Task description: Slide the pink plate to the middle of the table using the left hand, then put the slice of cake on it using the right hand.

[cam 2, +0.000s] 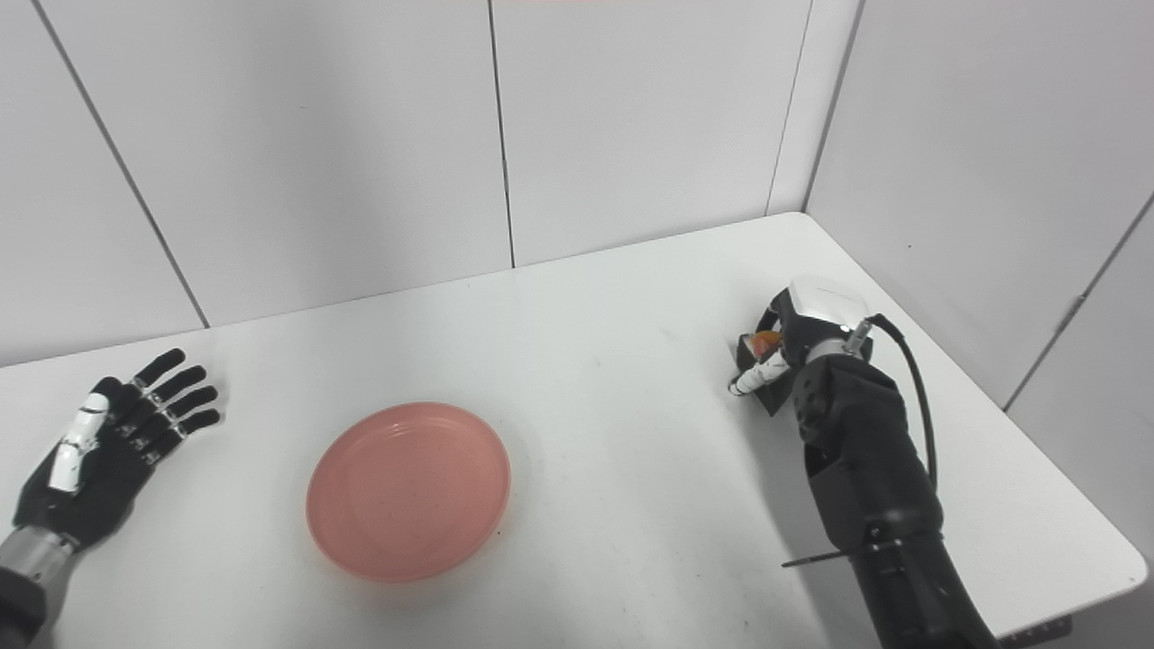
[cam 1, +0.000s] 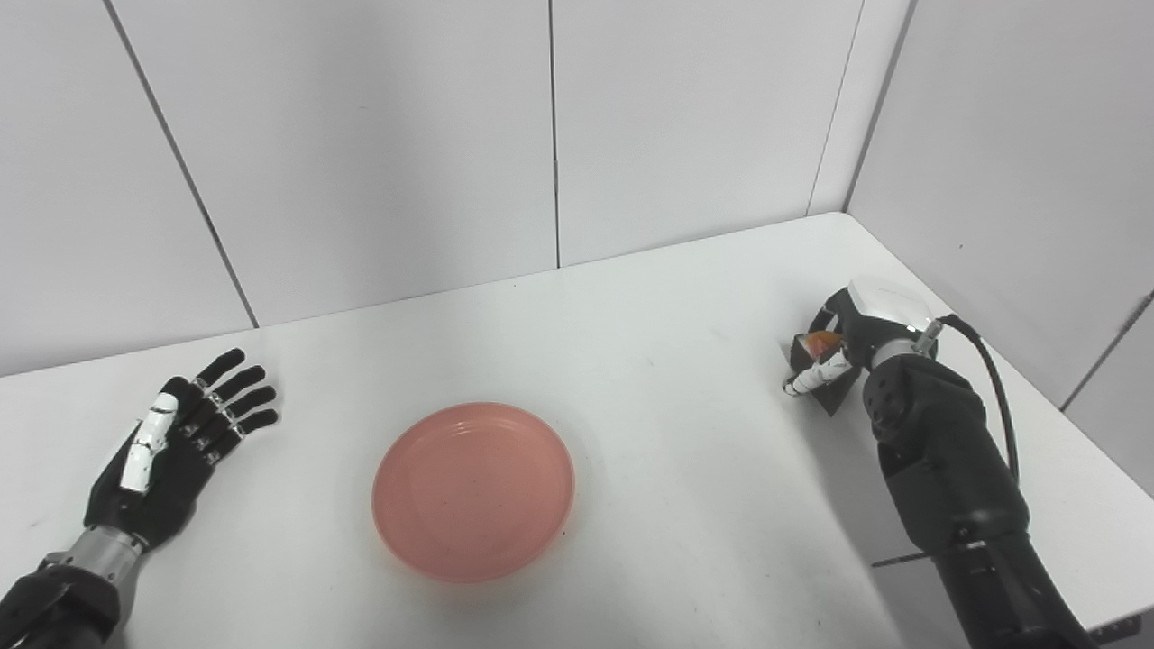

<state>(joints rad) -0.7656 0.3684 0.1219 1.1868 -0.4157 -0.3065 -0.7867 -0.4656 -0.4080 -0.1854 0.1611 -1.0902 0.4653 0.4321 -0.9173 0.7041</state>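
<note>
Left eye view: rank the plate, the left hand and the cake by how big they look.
1. Plate, clearly largest.
2. Left hand, open and flat on the table.
3. Cake, smallest, though the right hand hides much of it.

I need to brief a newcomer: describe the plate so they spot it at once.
Start at the white table in the walled corner. Near its front, between the two robot hands, lies the plate. It is round, shallow, pink and empty, the only dish there.

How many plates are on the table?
1. The pink plate sits near the middle of the white table, between the left hand and the right hand. Nothing suggests another is hidden.
</note>
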